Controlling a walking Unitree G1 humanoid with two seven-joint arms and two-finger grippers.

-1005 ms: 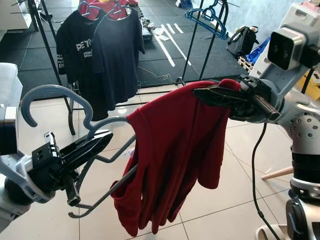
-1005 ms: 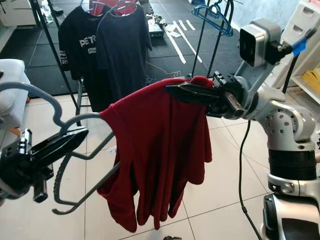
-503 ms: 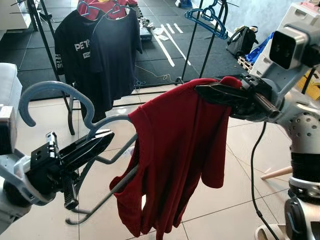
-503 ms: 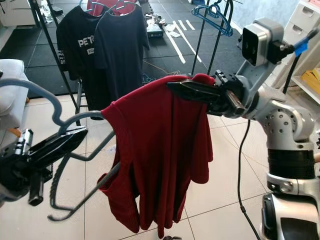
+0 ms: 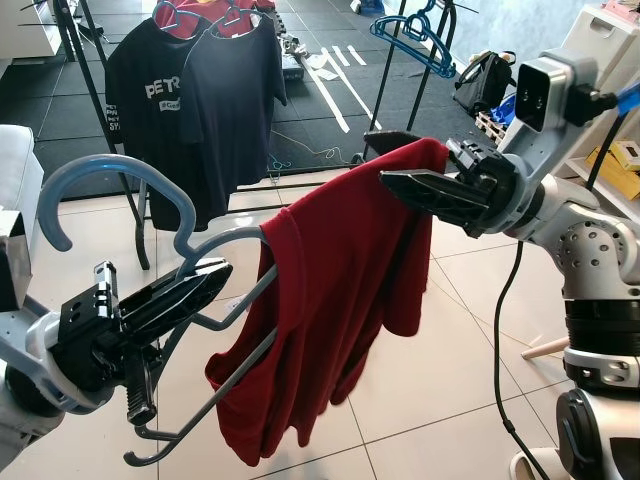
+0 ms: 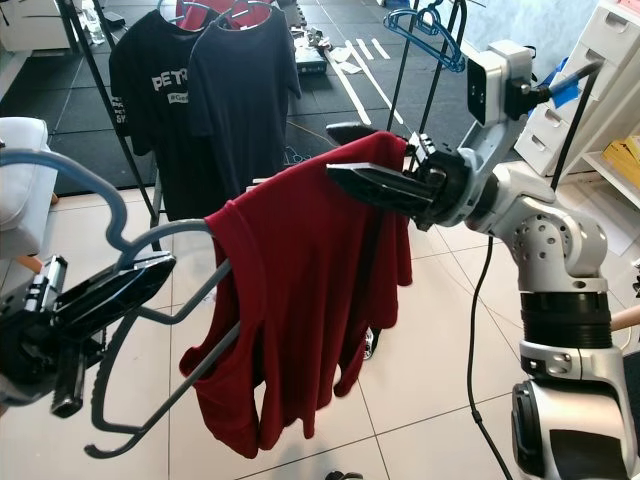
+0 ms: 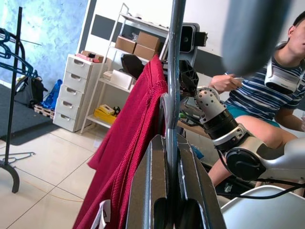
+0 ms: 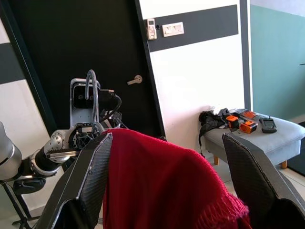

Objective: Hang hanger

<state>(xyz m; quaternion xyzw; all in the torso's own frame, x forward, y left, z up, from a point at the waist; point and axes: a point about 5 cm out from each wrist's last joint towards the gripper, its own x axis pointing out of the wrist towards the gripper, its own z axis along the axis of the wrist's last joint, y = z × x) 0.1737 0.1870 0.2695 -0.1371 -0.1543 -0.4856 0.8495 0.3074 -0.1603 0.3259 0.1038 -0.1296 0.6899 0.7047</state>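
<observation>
Since the earlier frames the right gripper (image 5: pixel 400 160) has swung toward the robot's left and drawn in, carrying the shoulder of the red shirt (image 5: pixel 330 290) with it; its fingers now stand wide apart, one above and one below the cloth fold, where before they lay close over it. The shirt's lower hem has also shifted leftward and hangs fuller along the grey hanger (image 5: pixel 190 300). The whole view has stayed still, so this shift is the arm's and the shirt's own. The left gripper (image 5: pixel 190 285) remains clamped narrowly on the hanger just below its hook, with the hook curving up toward the robot's left. Judgement: the right arm appears to be letting go of the garment or resetting it on the hanger arm, so dressing the hanger seems only about half done while the hanging itself has not begun; the clothes rack (image 5: pixel 90 70) with dark shirts stands well apart beyond. Hidden: the hanger's far arm lies under the red cloth, so whether it sits properly in the far shoulder cannot be told. The wrist views do not settle that.
</observation>
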